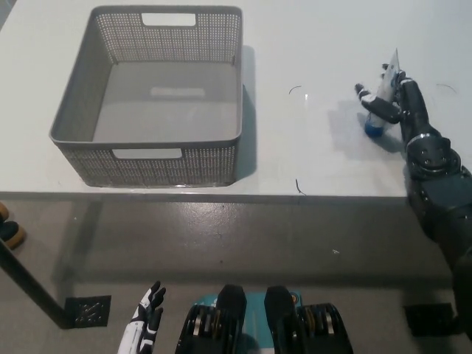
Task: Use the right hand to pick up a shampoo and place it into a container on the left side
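At about seven o'clock, low and off the table (pixel 332 44), the white left hand (pixel 145 324) rests idle with its fingers loosely apart, holding nothing. Further up, at two o'clock, the black right hand (pixel 398 107) has its fingers wrapped around the shampoo (pixel 382 99) — a small tube standing cap-down on the table. At eleven o'clock sits the container (pixel 81 158), empty. The grasp looks made; lifting, carrying left and releasing remain. Count: one shampoo, one container — two hands.
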Available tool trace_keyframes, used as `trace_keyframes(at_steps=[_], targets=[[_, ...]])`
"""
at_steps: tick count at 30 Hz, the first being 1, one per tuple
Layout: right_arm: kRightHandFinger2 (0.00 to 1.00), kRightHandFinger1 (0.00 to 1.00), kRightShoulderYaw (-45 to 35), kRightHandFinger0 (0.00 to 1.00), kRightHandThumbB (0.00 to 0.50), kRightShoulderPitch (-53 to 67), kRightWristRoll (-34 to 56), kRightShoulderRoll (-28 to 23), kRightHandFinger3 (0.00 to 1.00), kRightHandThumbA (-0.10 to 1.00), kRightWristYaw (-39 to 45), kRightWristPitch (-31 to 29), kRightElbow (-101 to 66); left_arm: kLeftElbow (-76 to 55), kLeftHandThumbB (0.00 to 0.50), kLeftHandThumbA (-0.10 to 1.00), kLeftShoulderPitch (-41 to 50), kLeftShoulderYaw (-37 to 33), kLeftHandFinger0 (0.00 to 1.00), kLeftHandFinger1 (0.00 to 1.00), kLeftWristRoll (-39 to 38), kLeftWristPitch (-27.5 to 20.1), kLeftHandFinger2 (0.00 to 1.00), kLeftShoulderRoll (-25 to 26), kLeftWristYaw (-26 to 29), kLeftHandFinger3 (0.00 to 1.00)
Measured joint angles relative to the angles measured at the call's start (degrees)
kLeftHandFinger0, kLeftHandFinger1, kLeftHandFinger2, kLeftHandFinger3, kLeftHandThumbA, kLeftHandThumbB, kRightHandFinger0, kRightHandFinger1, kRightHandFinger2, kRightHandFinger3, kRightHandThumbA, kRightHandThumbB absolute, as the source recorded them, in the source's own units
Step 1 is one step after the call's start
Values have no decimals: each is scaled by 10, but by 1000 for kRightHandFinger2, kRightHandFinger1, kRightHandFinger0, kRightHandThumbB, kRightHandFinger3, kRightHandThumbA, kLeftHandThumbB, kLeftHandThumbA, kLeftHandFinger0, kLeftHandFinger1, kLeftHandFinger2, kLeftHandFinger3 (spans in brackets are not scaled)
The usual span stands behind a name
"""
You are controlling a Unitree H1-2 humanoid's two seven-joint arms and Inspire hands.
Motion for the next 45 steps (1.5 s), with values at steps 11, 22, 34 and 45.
trace_keyframes(at_steps=[11, 22, 34, 45], targets=[[622, 204, -5, 0, 207, -1, 17, 1, 575, -100, -38, -21, 8, 0, 283, 1000, 0, 0, 1000, 1000, -2, 0, 1000, 0, 0, 1000], [662, 275, -14, 0, 157, 0, 35, 2, 650, -100, -53, -28, 8, 0, 271, 1000, 0, 0, 1000, 1000, -2, 0, 1000, 2, 0, 1000], [646, 268, -13, 0, 147, -18, 45, 23, 692, -100, -59, -47, -35, 2, 294, 1000, -10, -1, 1000, 1000, -2, 0, 1000, 4, 6, 1000], [615, 230, -5, 0, 150, -51, 43, 69, 709, -100, -68, -49, -93, 6, 289, 1000, -15, -1, 1000, 1000, -2, 0, 1000, 5, 8, 1000]])
